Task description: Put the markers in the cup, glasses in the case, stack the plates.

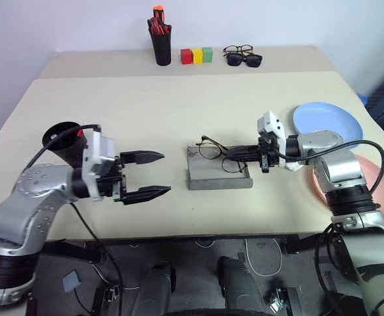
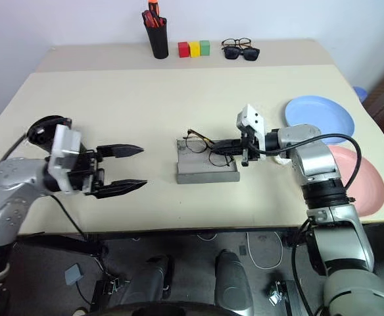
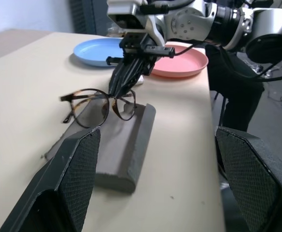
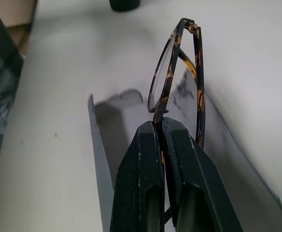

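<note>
Right gripper point(image 1: 237, 154) is pinching the glasses point(image 1: 213, 153) tight by the bridge, holding them just above the open grey case point(image 1: 217, 178) mid-table; left gripper point(image 1: 154, 174) is hovering beside the case with fingers spread wide, gripping nothing; black cup point(image 1: 62, 141) is sitting behind the left arm at the table's left edge — blue plate point(image 1: 328, 120) and pink plate point(image 1: 383, 187) are lying side by side, unstacked, on the right.
</note>
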